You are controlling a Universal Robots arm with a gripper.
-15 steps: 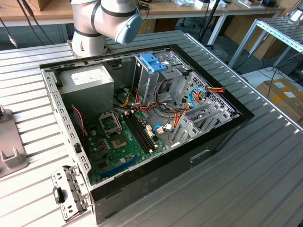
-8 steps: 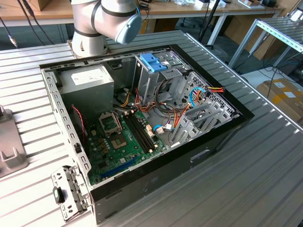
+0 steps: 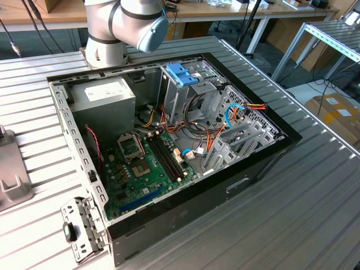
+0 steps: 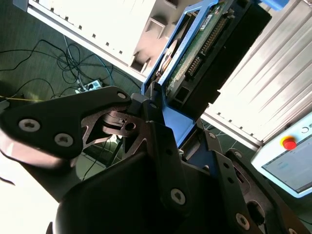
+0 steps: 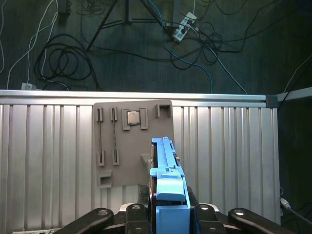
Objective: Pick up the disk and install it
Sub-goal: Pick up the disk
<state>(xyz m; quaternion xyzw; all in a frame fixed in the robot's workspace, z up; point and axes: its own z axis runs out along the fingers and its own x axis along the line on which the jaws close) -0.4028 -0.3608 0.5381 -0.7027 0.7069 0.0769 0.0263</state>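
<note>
My gripper [image 5: 168, 217] is shut on the disk [image 5: 168, 170], a thin drive in a light blue carrier, held edge-on between the fingers. In the first wrist view it hangs above a grey fixture plate [image 5: 122, 146] on the ribbed table. The second wrist view has the disk [image 4: 195, 53] with its dark body and green circuit board facing out, clamped at one end by my gripper [image 4: 168, 122]. In the exterior view the open computer case [image 3: 169, 140] lies on the table, with the arm [image 3: 126, 25] rising behind it.
A darker blue latch piece [image 3: 183, 73] sits on the grey drive cage inside the case. A metal bracket [image 3: 84, 225] lies at the case's near corner. Cables [image 5: 63, 58] trail on the floor beyond the table edge [image 5: 131, 95]. A pendant with a red button [image 4: 288, 144] is nearby.
</note>
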